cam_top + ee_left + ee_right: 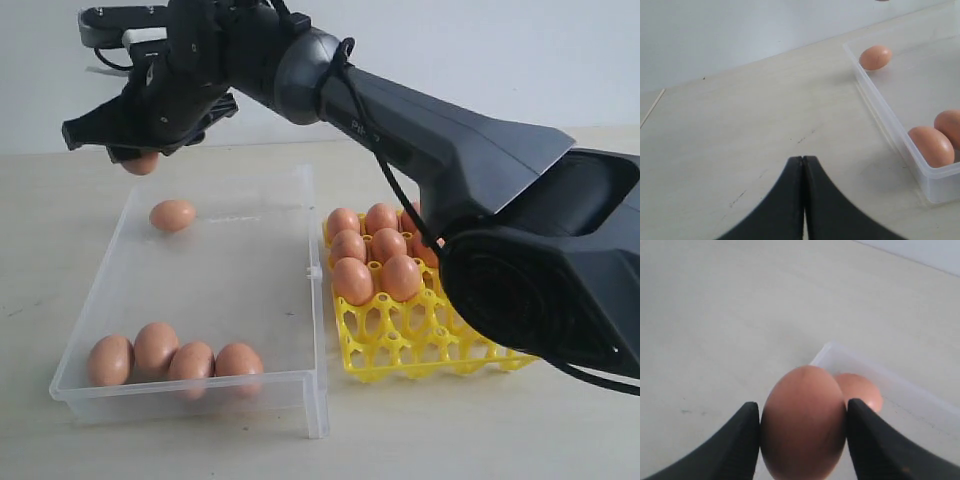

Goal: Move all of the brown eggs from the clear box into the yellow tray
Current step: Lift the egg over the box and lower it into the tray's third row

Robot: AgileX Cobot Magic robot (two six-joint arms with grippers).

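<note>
Brown eggs (175, 360): four side by side against near wall of clear box (312, 330); several upright in yellow tray (420, 345) cells; one lying sideways at far end. Above far corner, right gripper (140, 160) clamped on egg (802, 422), long axis along fingers. Left gripper (803, 160) pinched closed over table (740, 125).

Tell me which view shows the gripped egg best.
The right wrist view: the gripped egg sits large and centred, held in the right gripper. The exterior view shows only its underside peeking below the gripper. The left wrist view shows only a sliver of it at the top edge.
</note>
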